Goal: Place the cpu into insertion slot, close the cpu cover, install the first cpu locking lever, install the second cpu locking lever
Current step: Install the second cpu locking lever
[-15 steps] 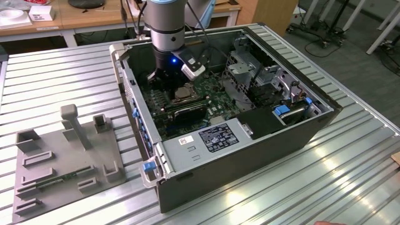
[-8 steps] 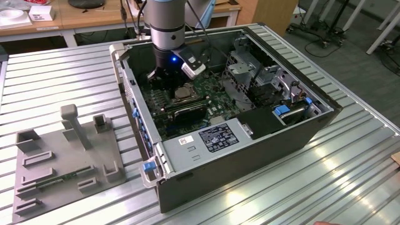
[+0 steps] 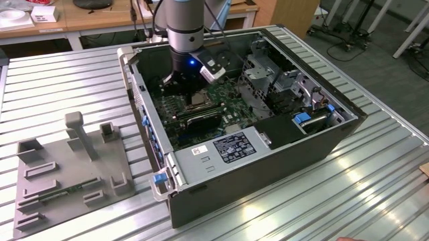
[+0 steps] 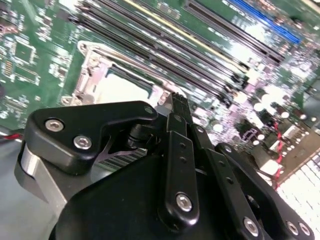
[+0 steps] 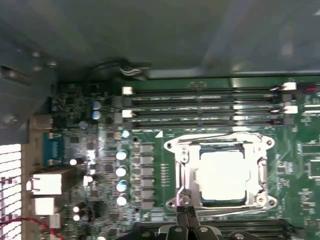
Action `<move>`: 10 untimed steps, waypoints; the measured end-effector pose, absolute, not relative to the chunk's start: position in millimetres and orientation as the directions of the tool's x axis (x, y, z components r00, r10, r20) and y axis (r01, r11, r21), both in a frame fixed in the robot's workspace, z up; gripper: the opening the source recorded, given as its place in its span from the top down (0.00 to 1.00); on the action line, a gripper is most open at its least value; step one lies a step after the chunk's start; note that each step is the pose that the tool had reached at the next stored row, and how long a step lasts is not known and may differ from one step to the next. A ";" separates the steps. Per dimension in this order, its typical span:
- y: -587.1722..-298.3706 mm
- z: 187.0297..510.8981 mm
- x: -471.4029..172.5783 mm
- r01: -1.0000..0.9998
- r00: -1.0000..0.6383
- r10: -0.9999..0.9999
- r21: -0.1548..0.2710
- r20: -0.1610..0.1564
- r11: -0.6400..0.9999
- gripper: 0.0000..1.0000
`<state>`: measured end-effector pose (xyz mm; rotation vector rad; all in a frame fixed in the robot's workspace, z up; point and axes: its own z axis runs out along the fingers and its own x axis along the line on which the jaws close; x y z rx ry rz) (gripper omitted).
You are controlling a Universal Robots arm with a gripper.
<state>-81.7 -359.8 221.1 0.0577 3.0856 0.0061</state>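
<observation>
1. The arm (image 3: 184,20) reaches down into the open case (image 3: 268,150), which lies on its side on the ribbed metal worktop (image 3: 67,85).
2. The gripper (image 5: 186,220) hangs low over the green motherboard (image 5: 150,105), at the edge of the socket.
3. In the first wrist view the fingers (image 5: 181,216) look pressed together, their tips side by side with nothing visible between them.
4. Those tips sit right at the silvery frame's edge, at one of its corners; whether they touch it cannot be told.
5. The cpu (image 5: 224,172) lies flat in the slot (image 5: 218,202), pale and square, and shows through the cut-out of the cover (image 5: 186,170).
6. The cover lies down over the socket, framing the chip on all sides.
7. A thin wire lever (image 5: 210,136) runs along the frame's far edge, on the side away from the fingers.
8. In the second wrist view the gripper (image 4: 176,100) is seen from behind, and its black linkage hides part of the cpu (image 4: 117,90); the cover (image 4: 92,75) shows beyond it.
9. Long black memory slots (image 5: 200,107) run beside the socket, on the side away from the fingers.
10. In the exterior view a grey fixture plate (image 3: 67,175) with upright blocks lies on the worktop at the exterior view's left, well apart from the case.
</observation>
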 end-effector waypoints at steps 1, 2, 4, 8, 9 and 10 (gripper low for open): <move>-359.7 221.0 -79.2 0.037 -0.998 0.038 0.005 -0.055 0.999 0.89; -359.6 220.9 -76.5 0.037 -0.998 0.038 0.005 -0.055 0.999 0.89; -359.4 220.8 -70.8 0.037 -0.998 0.037 0.005 -0.055 0.999 0.89; -358.8 220.5 -58.6 0.037 -0.998 0.037 0.005 -0.055 0.999 0.89; -358.5 220.5 -56.0 0.037 -0.998 0.037 0.005 -0.055 0.999 0.89; -358.0 220.5 -53.9 0.037 -0.998 0.037 0.005 -0.055 0.999 0.89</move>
